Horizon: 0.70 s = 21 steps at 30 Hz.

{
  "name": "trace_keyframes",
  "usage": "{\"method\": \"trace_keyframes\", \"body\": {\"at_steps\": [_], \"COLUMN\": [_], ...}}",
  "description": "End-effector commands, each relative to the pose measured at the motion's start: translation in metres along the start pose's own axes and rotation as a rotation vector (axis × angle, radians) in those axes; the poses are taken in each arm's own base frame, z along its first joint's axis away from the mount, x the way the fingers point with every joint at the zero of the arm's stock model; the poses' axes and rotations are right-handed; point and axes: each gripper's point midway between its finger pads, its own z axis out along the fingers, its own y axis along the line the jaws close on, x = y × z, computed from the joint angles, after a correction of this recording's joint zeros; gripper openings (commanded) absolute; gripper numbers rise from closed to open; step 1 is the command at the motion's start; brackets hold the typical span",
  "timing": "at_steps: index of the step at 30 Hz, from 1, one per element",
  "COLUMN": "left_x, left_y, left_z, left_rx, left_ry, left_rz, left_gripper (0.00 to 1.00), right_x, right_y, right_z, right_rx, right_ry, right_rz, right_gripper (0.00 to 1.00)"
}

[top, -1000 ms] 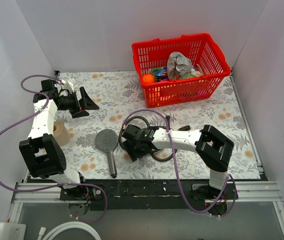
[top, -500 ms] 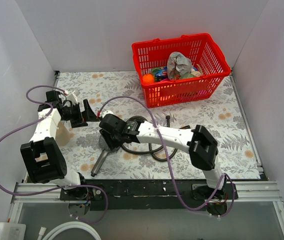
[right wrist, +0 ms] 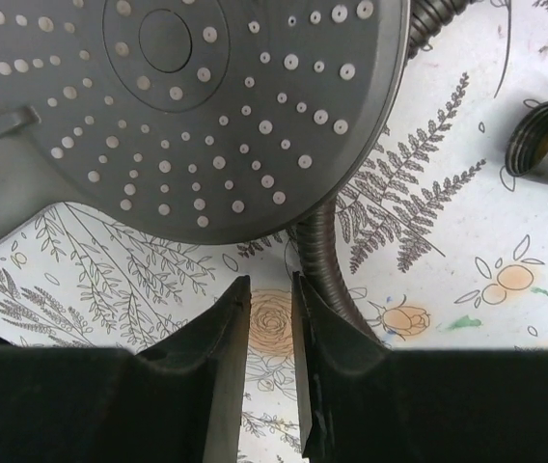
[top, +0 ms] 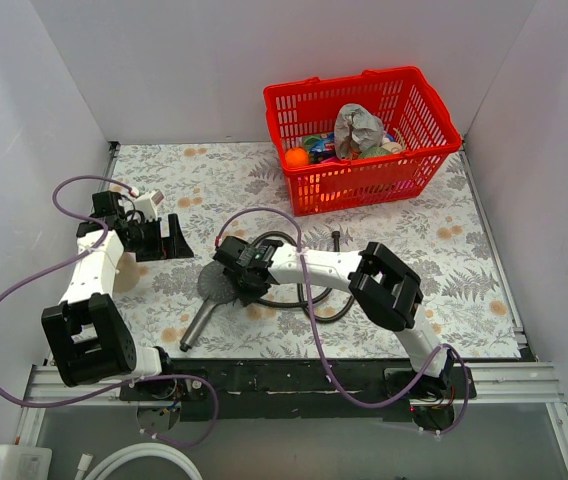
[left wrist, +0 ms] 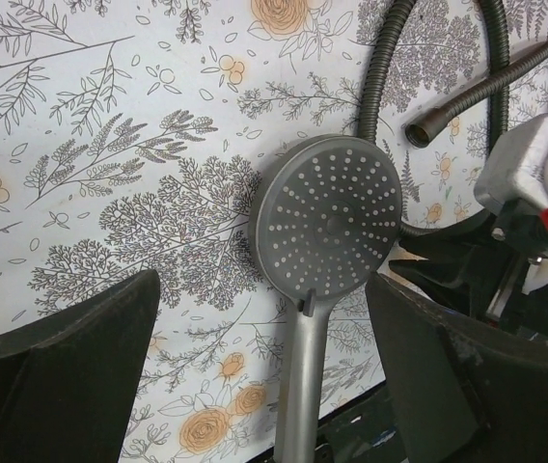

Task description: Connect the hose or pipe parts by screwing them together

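I think the wide-open, empty left gripper (left wrist: 262,289) should grab the grey shower head with round face (left wrist: 328,217), lying flat on the flowery table (left wrist: 110,145), by its handle (left wrist: 298,386), while the nearly shut, empty right gripper (right wrist: 270,289) opens for the end of the thin black bendy hose (right wrist: 542,145) beside it.

Plain white walls (top: 214,70) box in three sides of the work table (top: 464,270) I am watching over. Its top is covered with a pale cloth printed with grey ferns and orange blossoms. A red plastic basket (top: 364,185) sits toward the far right corner. My feed shows soft, even light and faint shadows.
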Motion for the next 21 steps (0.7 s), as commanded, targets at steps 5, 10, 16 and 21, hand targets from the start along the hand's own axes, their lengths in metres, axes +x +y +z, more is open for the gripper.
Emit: {"method": "trace_keyframes", "body": {"at_steps": [5, 10, 16, 21], "left_x": [-0.007, -0.013, -0.034, -0.052], "left_y": [-0.004, -0.005, -0.001, 0.009], "left_z": [-0.005, -0.008, -0.020, -0.035], "left_rx": [0.011, 0.013, 0.016, 0.019], "left_ry": [-0.026, -0.032, -0.072, -0.118], "left_rz": [0.040, 0.035, -0.001, -0.029], "left_gripper": [0.89, 0.92, 0.94, 0.95], "right_x": [-0.031, -0.043, -0.039, -0.021], "right_y": [0.006, -0.001, -0.009, -0.002], "right_z": [0.006, 0.004, -0.018, -0.047], "right_rx": [-0.009, 0.033, 0.060, 0.019], "right_ry": [-0.078, -0.117, -0.130, -0.128], "right_rz": [0.042, 0.050, 0.071, 0.079], "right_gripper": [0.30, 0.37, 0.52, 0.59]}}
